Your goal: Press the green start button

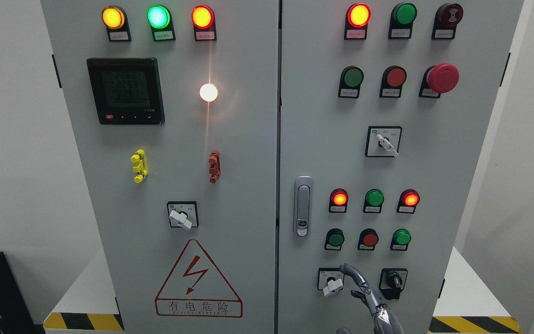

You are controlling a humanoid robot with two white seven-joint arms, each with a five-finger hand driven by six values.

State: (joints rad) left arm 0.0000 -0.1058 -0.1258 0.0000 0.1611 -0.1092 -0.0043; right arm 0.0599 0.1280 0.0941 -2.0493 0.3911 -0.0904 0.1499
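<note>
The grey control cabinet has two doors. On the right door (434, 162) a low row holds a dark green button (335, 239), a red button (369, 240) and a brighter green button (401, 237). Another green button (353, 77) sits higher up. My right hand (364, 290) rises from the bottom edge right of the middle. Its long finger (346, 270) is stretched up and left, with the tip a little below the dark green button and apart from it. It holds nothing. The left arm is out of view.
A white rotary switch (332, 284) sits just left of the hand, a black one (393, 279) just right. Lit red lamps (339, 198) and a green lamp (374, 198) are above the buttons. A door latch (302, 206) and a red emergency stop (442, 77) also stand out.
</note>
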